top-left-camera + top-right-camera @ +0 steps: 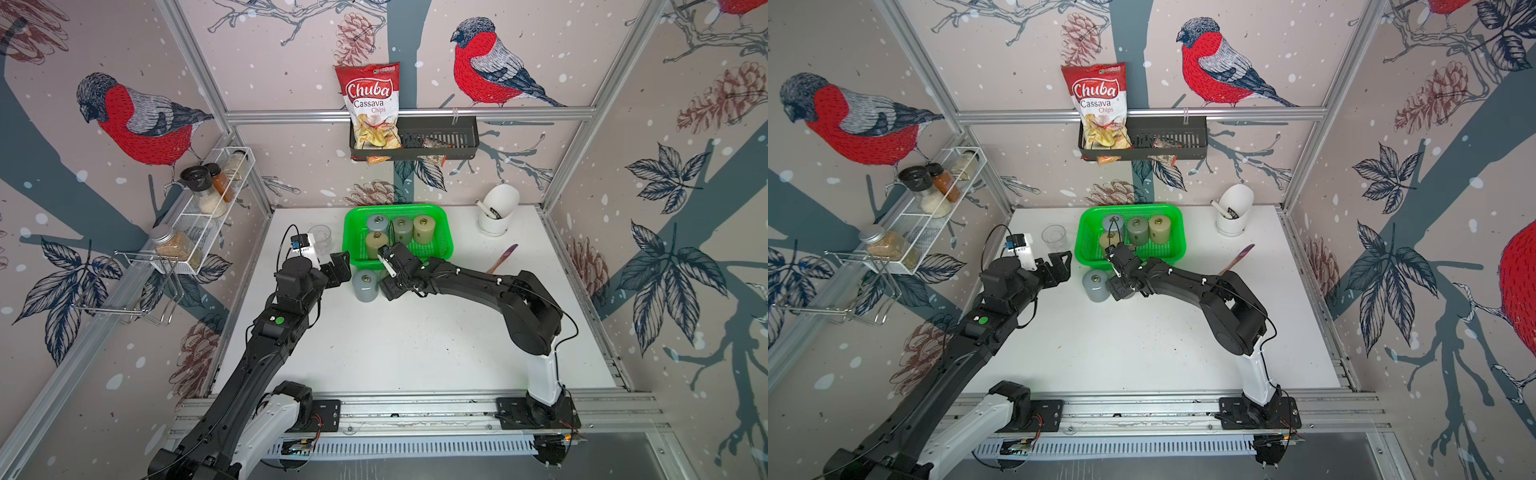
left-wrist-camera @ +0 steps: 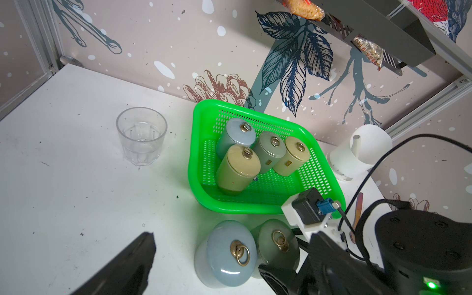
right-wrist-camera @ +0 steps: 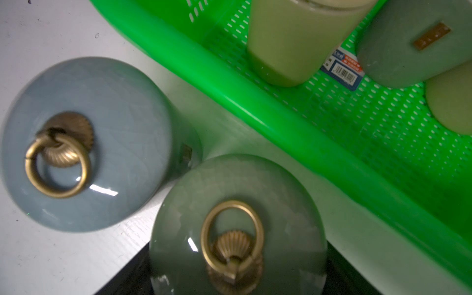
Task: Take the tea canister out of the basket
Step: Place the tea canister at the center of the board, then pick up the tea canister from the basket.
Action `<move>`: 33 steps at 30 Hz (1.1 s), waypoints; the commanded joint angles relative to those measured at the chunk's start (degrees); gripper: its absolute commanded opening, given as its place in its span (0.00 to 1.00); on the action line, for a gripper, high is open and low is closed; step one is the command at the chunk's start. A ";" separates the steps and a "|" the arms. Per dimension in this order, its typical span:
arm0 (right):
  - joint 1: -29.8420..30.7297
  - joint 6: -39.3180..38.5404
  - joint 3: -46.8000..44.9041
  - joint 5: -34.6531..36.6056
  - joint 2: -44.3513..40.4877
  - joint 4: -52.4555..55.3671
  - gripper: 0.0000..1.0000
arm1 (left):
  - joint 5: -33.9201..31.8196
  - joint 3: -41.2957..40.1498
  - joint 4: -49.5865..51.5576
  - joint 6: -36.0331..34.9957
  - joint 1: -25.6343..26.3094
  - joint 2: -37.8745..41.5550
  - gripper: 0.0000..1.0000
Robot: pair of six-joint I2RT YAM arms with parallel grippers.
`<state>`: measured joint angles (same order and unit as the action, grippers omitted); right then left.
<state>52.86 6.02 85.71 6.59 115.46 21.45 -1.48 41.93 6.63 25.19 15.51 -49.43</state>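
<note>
The green basket stands at the back of the table with several tea canisters upright in it. My right gripper is shut on a dark green tea canister with a brass ring, outside the basket, just in front of its front rim. A blue-grey canister stands on the table right beside it. My left gripper is open, just left of the blue-grey canister and holding nothing.
A clear glass stands left of the basket. At the back right are a white utensil holder and a wooden spatula. A black wall rack with a chip bag hangs above; a white wire shelf lines the left wall.
</note>
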 commanded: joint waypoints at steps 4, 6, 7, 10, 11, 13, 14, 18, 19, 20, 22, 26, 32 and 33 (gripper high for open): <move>-0.10 -0.13 0.51 -2.27 -1.10 0.25 0.91 | 0.51 0.90 -1.78 -0.40 0.14 -0.24 0.98; -0.12 -0.18 0.64 -2.59 -1.20 0.39 0.95 | 0.50 1.04 -1.71 -0.49 0.14 -0.27 0.98; -0.15 -0.23 0.68 -2.64 -1.21 0.43 0.97 | 0.47 0.95 -1.71 -0.48 0.20 -0.18 0.98; -0.13 -0.23 0.77 -2.86 -1.20 0.78 0.99 | 0.33 0.61 -1.63 -0.47 0.16 -0.01 0.98; -0.17 -0.18 0.73 -3.03 -1.41 0.95 0.99 | 0.42 0.63 -1.51 -0.45 0.18 0.03 0.98; -0.30 -0.14 0.64 -3.65 -2.24 0.95 0.99 | 0.41 0.54 -1.51 -0.49 0.15 0.19 0.98; -0.65 -0.01 0.68 -4.30 -3.15 0.96 0.99 | 0.29 0.51 -1.54 -0.49 0.19 0.30 0.98; -2.46 1.32 1.94 -5.96 -7.88 1.06 0.99 | 0.29 0.52 -1.45 -0.49 0.19 0.47 0.98; -3.03 1.68 2.28 -6.04 -9.24 0.80 0.99 | 0.25 0.49 -1.50 -0.43 0.22 0.43 0.98; -3.58 1.93 2.56 -6.12 -10.19 0.46 0.99 | 0.27 0.39 -1.52 -0.48 0.14 0.53 0.98; -5.02 2.45 3.20 -5.49 -11.21 0.03 0.99 | 0.16 0.34 -1.79 -0.42 0.21 0.50 0.98; -7.17 3.47 8.45 -1.99 -9.14 3.24 0.99 | 0.66 -0.61 -2.91 0.03 0.28 0.73 0.98; -7.87 6.75 18.84 -2.48 -1.11 6.67 0.99 | 1.29 -0.58 -2.25 -0.18 0.36 0.75 0.98; -7.86 6.99 20.56 -3.31 0.55 6.62 0.99 | 1.14 -0.56 -2.15 -0.22 0.34 0.98 0.98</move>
<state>44.99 10.72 103.20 3.95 113.06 26.20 -1.10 41.06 6.22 25.12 15.68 -48.75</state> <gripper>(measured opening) 0.996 0.978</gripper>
